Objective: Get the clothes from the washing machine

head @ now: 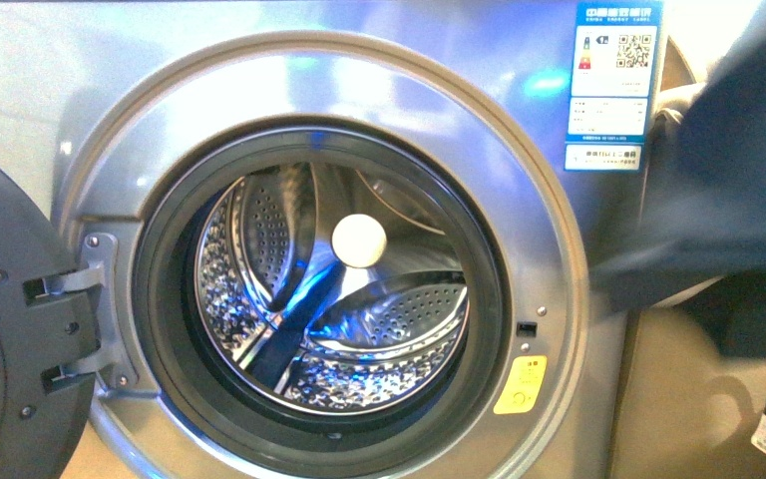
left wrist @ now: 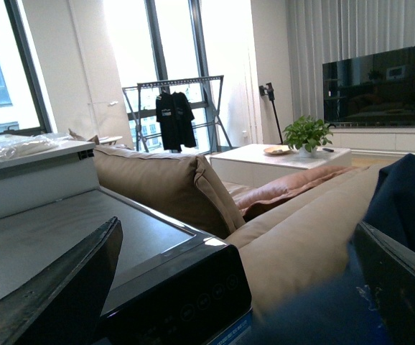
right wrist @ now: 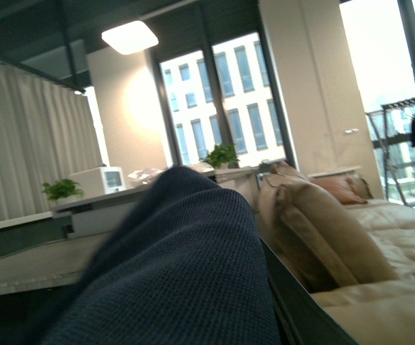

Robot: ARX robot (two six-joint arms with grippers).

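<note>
Navy clothes (head: 743,150) hang outside the washing machine (head: 90,90), up at its right side (blurred in the front view).

The door (head: 0,339) stands wide open and the drum (head: 389,319) shows its perforated steel. The left pincer (left wrist: 236,237) sits level above the machine's top, facing a sofa (left wrist: 301,244), its fingers (left wrist: 57,287) set wide apart. The right pincer (right wrist: 207,266) lies under the fabric, with one finger (right wrist: 304,305) showing beside it. I cannot tell whether it grips.

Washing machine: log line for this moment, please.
washing machine door: open | drum: no clothes seen | clothes: outside drum, at right in front view | left gripper: open
</note>
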